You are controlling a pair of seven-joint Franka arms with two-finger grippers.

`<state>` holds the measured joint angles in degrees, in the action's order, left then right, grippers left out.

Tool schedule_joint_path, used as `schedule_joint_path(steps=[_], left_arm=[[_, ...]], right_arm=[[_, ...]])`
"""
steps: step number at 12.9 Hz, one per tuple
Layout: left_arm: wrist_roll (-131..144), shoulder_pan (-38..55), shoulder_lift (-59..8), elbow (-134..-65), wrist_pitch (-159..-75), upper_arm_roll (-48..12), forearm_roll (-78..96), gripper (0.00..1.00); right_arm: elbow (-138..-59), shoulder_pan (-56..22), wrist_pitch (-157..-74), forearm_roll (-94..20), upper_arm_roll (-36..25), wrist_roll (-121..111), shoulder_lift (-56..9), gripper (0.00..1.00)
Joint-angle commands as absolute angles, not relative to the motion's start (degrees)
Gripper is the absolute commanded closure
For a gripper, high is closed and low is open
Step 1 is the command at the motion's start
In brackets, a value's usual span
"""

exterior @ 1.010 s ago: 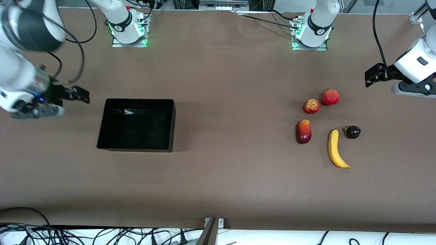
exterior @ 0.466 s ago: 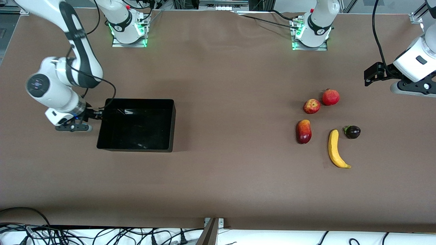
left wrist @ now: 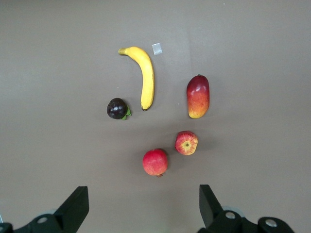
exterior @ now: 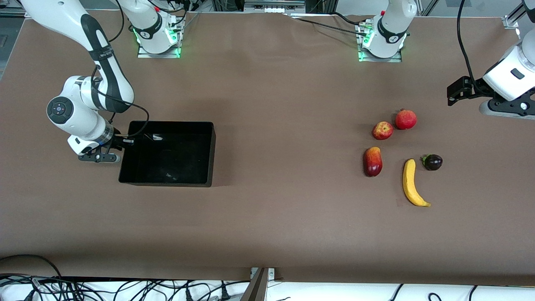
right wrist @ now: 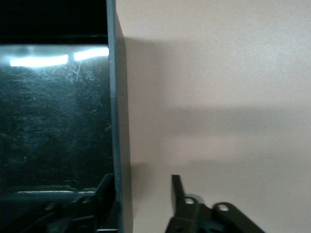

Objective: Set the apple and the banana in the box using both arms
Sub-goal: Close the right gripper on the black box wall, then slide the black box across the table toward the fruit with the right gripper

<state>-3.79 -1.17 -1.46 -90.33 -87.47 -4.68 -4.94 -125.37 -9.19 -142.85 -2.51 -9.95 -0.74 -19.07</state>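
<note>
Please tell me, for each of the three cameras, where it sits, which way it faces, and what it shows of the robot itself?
Front view: high across the table, facing both bases; shows both arms, the box and the fruits.
Left wrist view: on the left arm, looking down past the open left tool at the banana and apple, which the front view shares.
Right wrist view: on the right arm; the closing right tool straddles the box wall.

On the brown bench [exterior: 271, 125], toward the left arm's end, lie a uniformly red round fruit with a crown tip [exterior: 406, 119], an elongated red-and-orange mango-like fruit [exterior: 373, 161] nearer the front camera, and a small dark purple fruit [exterior: 433, 162] with a green stem cap
</note>
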Motion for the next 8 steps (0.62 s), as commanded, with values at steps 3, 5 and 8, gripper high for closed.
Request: schedule_joint_path(steps=[3,5,8], left_arm=[[-3.69,-1.58,-2.55,-88.24,-85.96,-4.92,-3.96,0.00],[-3.34,-0.88,-2.46,-88.15,-86.04,-5.53,-3.78,0.00],[-3.43,-0.97,-2.46,-88.07,-86.04,-6.86,-4.22,0.00]], right_arm=[[-124.20,-9.58,-140.37,-3.34,-6.43,-1.49,-16.97,1.00],[-119.30,-9.67,-136.17,-3.08,-3.53,-1.93,-16.96,1.00],[-108.24,-13.60,-127.83,-3.51,-0.62,0.25,-17.75,1.00]])
